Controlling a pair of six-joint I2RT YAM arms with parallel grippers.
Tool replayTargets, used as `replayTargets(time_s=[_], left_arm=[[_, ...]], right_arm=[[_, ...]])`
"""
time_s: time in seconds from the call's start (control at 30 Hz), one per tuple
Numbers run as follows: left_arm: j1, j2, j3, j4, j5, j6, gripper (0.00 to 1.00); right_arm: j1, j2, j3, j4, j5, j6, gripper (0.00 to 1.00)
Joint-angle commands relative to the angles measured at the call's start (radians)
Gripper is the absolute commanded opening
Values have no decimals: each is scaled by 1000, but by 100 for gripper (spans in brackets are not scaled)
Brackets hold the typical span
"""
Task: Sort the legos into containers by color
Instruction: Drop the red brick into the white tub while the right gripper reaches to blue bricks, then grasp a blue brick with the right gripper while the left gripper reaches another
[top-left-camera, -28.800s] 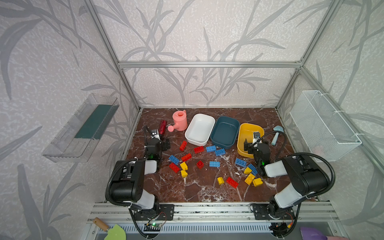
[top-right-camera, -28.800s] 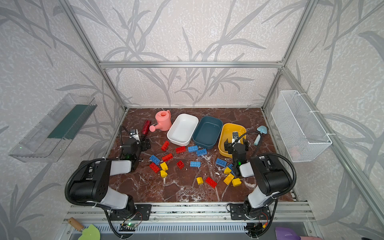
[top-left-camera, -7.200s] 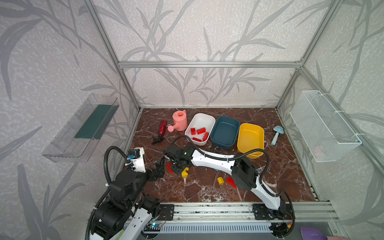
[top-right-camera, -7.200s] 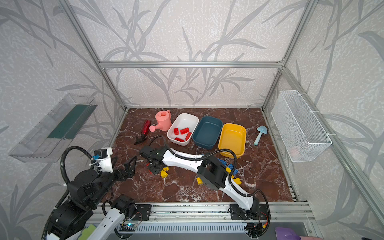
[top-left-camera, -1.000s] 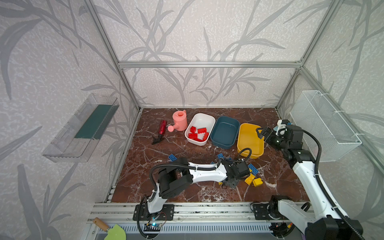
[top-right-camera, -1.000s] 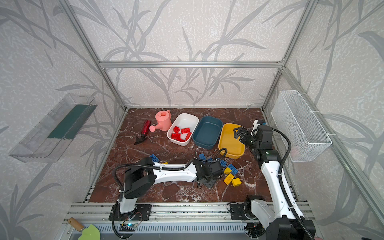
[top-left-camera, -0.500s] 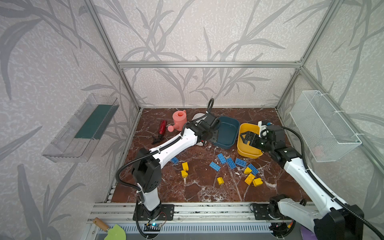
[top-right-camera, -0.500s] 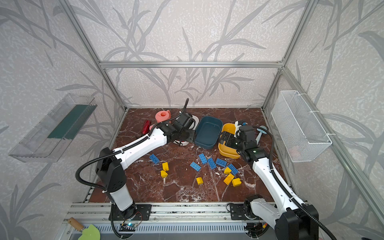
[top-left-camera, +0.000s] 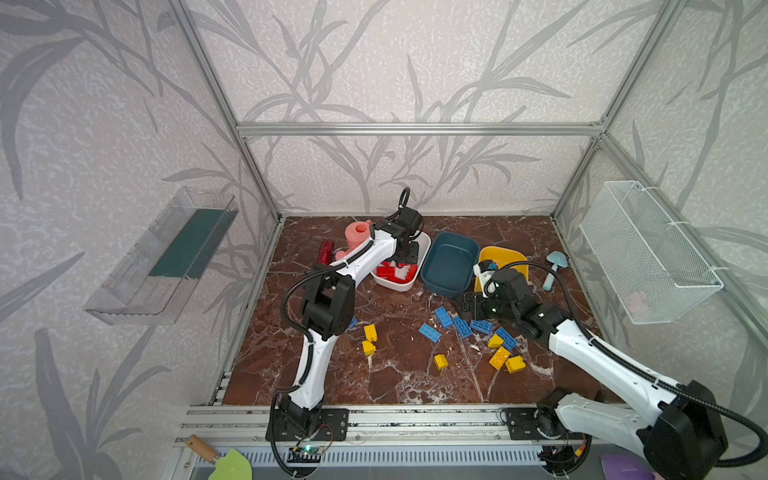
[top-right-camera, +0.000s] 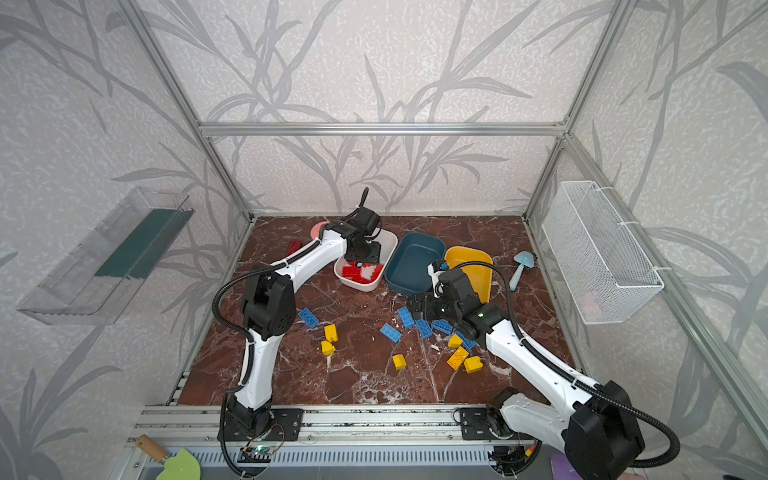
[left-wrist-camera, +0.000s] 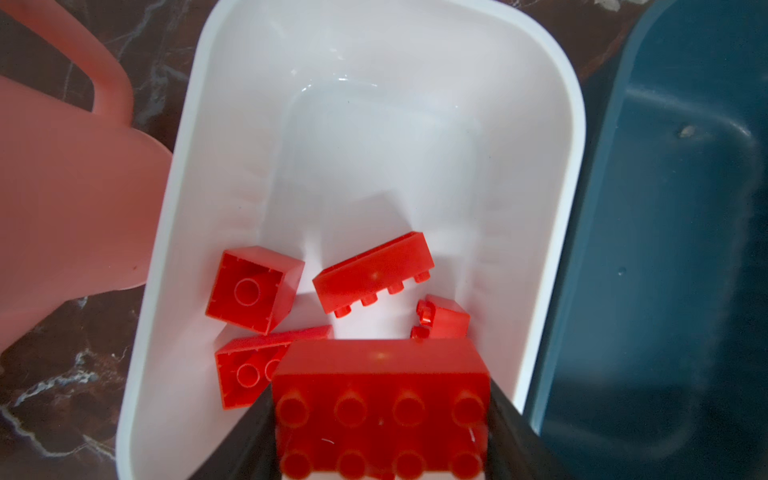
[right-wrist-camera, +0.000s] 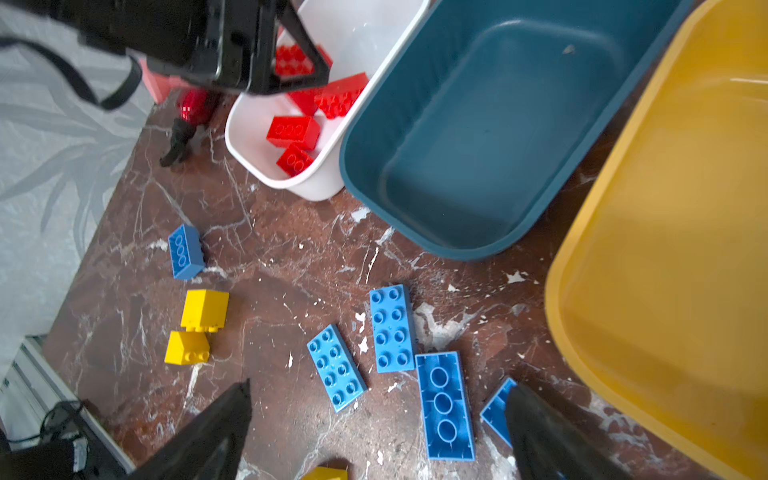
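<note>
My left gripper (top-left-camera: 406, 254) hangs over the white container (top-left-camera: 398, 286), shut on a red lego (left-wrist-camera: 380, 409) that fills the gap between its fingers. Several red legos (left-wrist-camera: 253, 289) lie in that white container (left-wrist-camera: 174, 208). The teal container (top-left-camera: 451, 259) and the yellow container (top-left-camera: 503, 254) hold nothing that shows. My right gripper (top-left-camera: 469, 305) is open well above several blue legos (right-wrist-camera: 392, 328) on the floor, in front of the teal container (right-wrist-camera: 478, 137). Yellow legos (top-left-camera: 499, 358) lie scattered towards the front.
A pink watering can (top-left-camera: 357, 232) and a dark red tool (top-left-camera: 325, 251) sit left of the white container. A light blue shovel (top-left-camera: 555, 266) lies right of the yellow container. One blue lego (top-right-camera: 308, 318) lies beside the left arm. A wire basket (top-left-camera: 648, 253) hangs on the right wall.
My left gripper carried the red lego from the front middle of the floor to above the white container. My right gripper came from the yellow container towards the blue legos.
</note>
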Motion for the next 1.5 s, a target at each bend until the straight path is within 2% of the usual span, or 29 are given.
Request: replayTargets(time_s=[0.0, 0.17, 0.23, 0.37, 0.53, 0.7, 0.93, 1.0, 1.2, 1.4, 1.47], left_arm=[[17, 13, 70, -58, 12, 15, 69], [24, -46, 57, -71, 0, 19, 80], [26, -102, 20, -64, 0, 17, 90], [24, -241, -93, -45, 4, 0, 94], [20, -560, -433, 66, -5, -58, 95], [18, -825, -717, 109, 22, -110, 92], [17, -1118, -1029, 130, 10, -148, 91], [18, -1163, -1080, 121, -8, -155, 91], [18, -1243, -1174, 122, -26, -184, 91], [18, -1266, -1193, 120, -38, -211, 91], [19, -1268, -1192, 116, -49, -212, 91]], right_arm=[[42, 18, 41, -42, 6, -78, 96], [92, 79, 87, -75, -43, -157, 96], [129, 120, 106, -90, -34, -185, 95], [222, 237, 167, -118, 12, -244, 93], [286, 448, 339, -255, 42, -271, 92], [291, 566, 379, -260, 57, -291, 90], [297, 668, 408, -278, 87, -290, 71], [300, 690, 418, -278, 90, -295, 66], [311, 762, 456, -298, 137, -299, 63], [313, 786, 469, -309, 176, -299, 51], [314, 792, 473, -312, 183, -292, 43]])
